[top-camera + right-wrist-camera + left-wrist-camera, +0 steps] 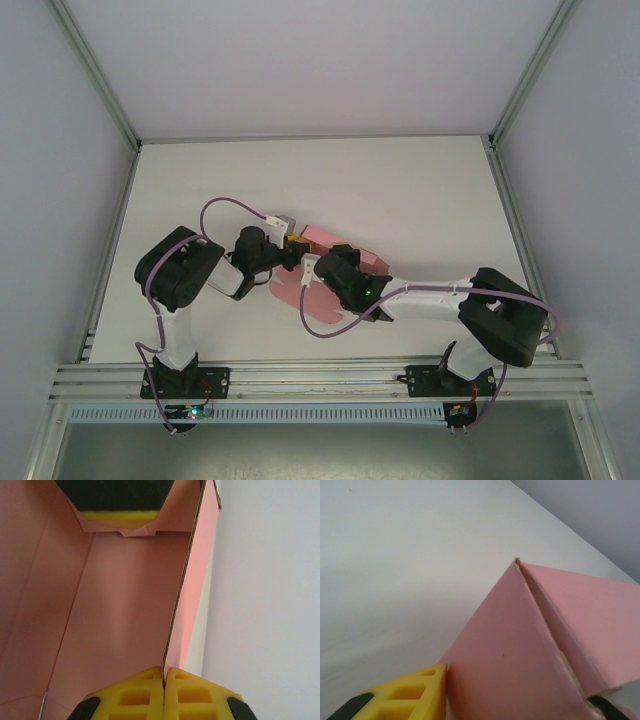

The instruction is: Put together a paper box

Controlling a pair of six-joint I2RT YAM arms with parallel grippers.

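The right gripper [163, 676] is clamped on the edge of an upright side wall of the paper box [115, 605], which sits near the middle of the table [420, 190]. Pulling here may tear or crease the thin card. Beyond, the left gripper [296, 243] straddles the end wall; it has not clamped yet. Uneven closure may buckle the fold.

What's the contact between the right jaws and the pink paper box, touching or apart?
Touching. The right wrist view shows the jaws of the right gripper shut on the paper box, pinching a thin upright wall edge.
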